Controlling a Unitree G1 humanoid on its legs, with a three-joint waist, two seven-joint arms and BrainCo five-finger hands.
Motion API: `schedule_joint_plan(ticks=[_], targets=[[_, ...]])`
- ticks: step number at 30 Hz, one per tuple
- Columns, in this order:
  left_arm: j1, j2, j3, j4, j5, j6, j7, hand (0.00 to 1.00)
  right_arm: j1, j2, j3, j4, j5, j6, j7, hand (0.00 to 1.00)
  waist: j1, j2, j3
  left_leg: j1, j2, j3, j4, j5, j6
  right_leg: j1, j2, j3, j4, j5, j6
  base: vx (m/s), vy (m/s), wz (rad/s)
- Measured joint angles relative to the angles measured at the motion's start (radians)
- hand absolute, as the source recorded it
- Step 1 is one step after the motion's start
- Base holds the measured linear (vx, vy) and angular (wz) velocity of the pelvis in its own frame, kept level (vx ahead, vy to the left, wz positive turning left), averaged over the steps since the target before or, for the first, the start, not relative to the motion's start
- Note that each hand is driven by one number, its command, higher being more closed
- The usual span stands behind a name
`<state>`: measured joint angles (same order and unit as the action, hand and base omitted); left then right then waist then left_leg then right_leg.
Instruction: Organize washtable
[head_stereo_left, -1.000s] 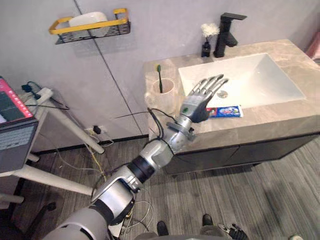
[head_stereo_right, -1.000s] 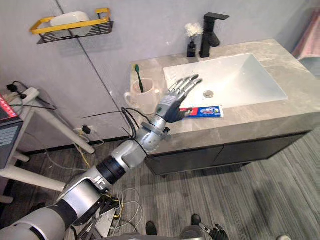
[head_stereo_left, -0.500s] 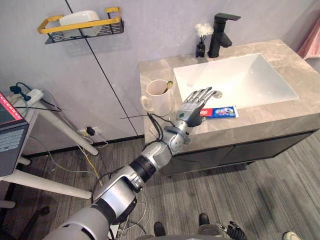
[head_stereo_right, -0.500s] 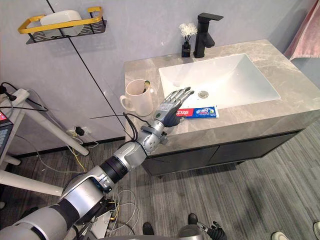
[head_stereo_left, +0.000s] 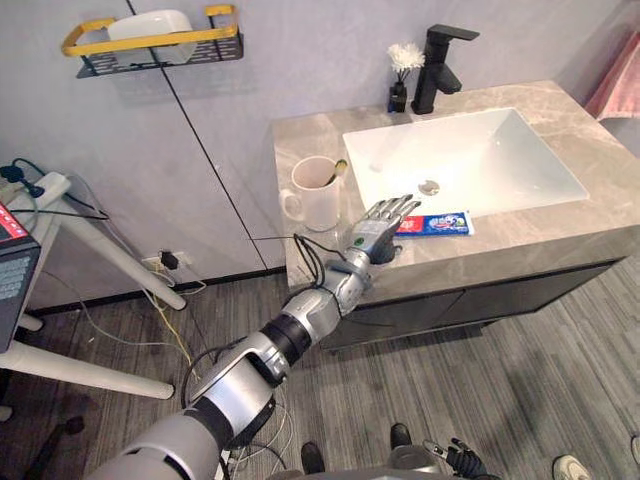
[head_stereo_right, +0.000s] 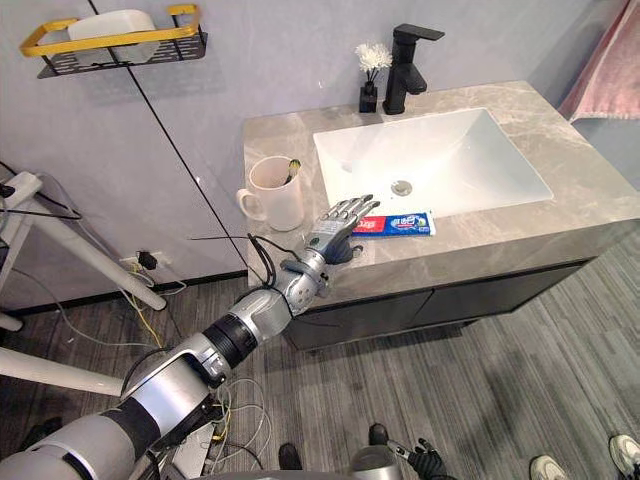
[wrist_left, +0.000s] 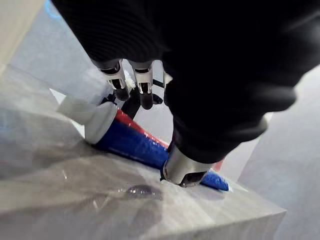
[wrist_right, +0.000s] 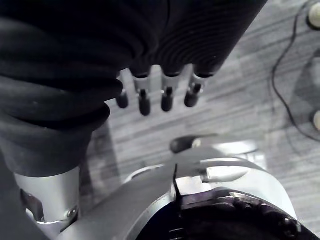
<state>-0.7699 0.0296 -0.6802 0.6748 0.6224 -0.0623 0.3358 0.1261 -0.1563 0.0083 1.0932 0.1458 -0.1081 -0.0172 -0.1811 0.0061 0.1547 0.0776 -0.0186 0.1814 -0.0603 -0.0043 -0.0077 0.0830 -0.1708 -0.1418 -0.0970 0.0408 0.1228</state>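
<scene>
The left robot hand (head_stereo_left: 378, 232) has sunk from above the sink (head_stereo_left: 500, 150) rim to the table (head_stereo_left: 560, 225) front, straight fingers now over the toothpaste tube (head_stereo_left: 437, 224) cap end. The toothbrush (head_stereo_left: 337, 170), upright before, leans low in the mug (head_stereo_left: 316, 193).

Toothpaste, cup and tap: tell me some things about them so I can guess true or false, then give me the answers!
1. The toothpaste lies on the counter in front of the sink. True.
2. The left hand holds the toothpaste up in the air. False: the open hand is over its cap end, and the tube lies flat.
3. A toothbrush stands in the cup. True.
4. The tap is white. False: it is black.
5. The cup stands inside the sink. False: it stands on the counter beside it.
</scene>
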Motion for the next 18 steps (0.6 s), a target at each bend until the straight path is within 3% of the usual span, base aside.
schedule_joint_plan(ticks=[10, 18], targets=[[0.0, -0.026, -0.006, 0.011, 0.009, -0.001, -0.006, 0.0, -0.007, 0.003, 0.0, 0.001, 0.0, 0.001, 0.0, 0.0, -0.002, -0.005, 0.003, 0.009, -0.001, 0.01, -0.011, -0.001, 0.0, 0.001, 0.001, -0.002, -0.001, -0.003, -0.005, 0.0, -0.006, -0.02], [-0.017, -0.029, 0.02, 0.044, 0.009, 0.006, -0.003, 0.0, -0.019, 0.009, -0.001, 0.001, 0.001, 0.001, -0.001, 0.0, -0.025, -0.012, 0.005, 0.013, 0.001, 0.016, -0.013, -0.001, -0.001, 0.001, 0.002, 0.0, -0.005, -0.003, -0.008, -0.02, -0.02, -0.01]])
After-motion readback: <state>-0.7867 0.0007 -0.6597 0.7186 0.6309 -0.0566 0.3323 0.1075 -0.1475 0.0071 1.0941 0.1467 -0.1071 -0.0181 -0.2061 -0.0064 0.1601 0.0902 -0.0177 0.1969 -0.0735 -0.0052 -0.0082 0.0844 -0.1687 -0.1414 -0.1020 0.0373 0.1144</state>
